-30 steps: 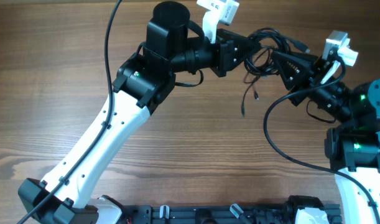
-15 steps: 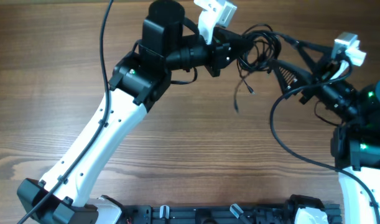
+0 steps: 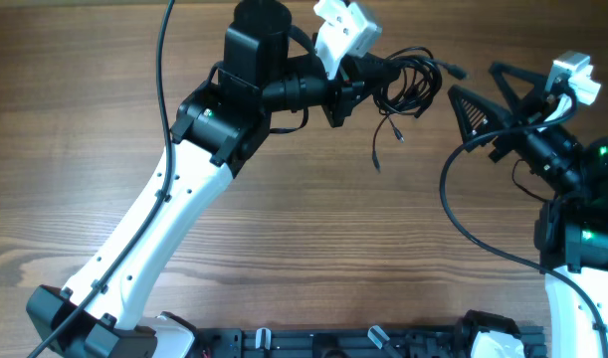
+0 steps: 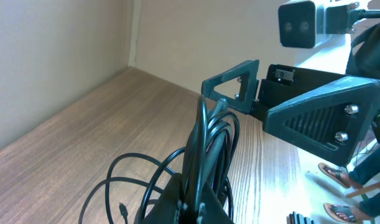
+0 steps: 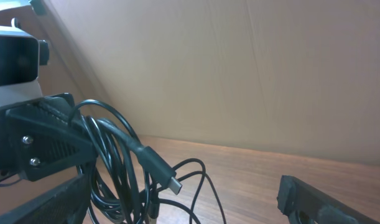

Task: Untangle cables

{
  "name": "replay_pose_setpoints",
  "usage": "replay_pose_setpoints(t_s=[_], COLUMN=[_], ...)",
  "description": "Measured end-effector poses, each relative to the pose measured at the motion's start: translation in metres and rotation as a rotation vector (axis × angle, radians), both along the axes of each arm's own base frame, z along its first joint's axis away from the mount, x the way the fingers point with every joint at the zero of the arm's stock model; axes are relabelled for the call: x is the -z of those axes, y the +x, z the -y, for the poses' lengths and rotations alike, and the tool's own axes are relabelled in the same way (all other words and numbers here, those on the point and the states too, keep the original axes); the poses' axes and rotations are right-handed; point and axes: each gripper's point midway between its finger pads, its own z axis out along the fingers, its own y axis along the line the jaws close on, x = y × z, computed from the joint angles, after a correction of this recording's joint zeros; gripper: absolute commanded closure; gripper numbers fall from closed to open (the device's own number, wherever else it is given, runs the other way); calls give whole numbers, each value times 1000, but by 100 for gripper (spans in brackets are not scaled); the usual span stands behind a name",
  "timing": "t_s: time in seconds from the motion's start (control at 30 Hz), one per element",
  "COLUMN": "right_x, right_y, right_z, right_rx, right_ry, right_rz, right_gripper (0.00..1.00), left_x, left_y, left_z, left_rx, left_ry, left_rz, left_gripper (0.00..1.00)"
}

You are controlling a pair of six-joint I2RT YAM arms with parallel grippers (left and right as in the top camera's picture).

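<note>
The left arm (image 3: 164,214) runs from the table's (image 3: 75,129) near left corner slantwise up to the far middle, and the left gripper (image 3: 375,78) at its tip points rightward along the far edge. The cables (image 3: 408,85) sit bunched right at that tip, pinched between its fingers, with loops spreading to the right and two loose strands trailing down towards the near side (whether their ends touch the wood cannot be told). One plug (image 3: 453,72) pokes out of the bunch to the right. Just beyond it, apart from the bunch, stands the right gripper (image 3: 473,82), one finger on the far side and one nearer, facing left; the right arm (image 3: 572,229) rises behind it from the near right corner
</note>
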Motion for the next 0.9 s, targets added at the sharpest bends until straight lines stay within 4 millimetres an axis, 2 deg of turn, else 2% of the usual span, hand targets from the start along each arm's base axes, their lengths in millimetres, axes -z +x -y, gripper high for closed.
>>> replay_pose_setpoints(t_s=[0.2, 0.9], right_x=[9, 10], right_y=[-1, 0], right_z=[-1, 1], right_rx=[-9, -1], right_ry=[-35, -42], right_rz=[-12, -10], right_gripper=[3, 3], left_x=[-4, -8], left_y=[-9, -36], left_z=[3, 25], left_rx=[56, 152], left_ry=[-17, -32], left_rz=[9, 22], left_gripper=[96, 96])
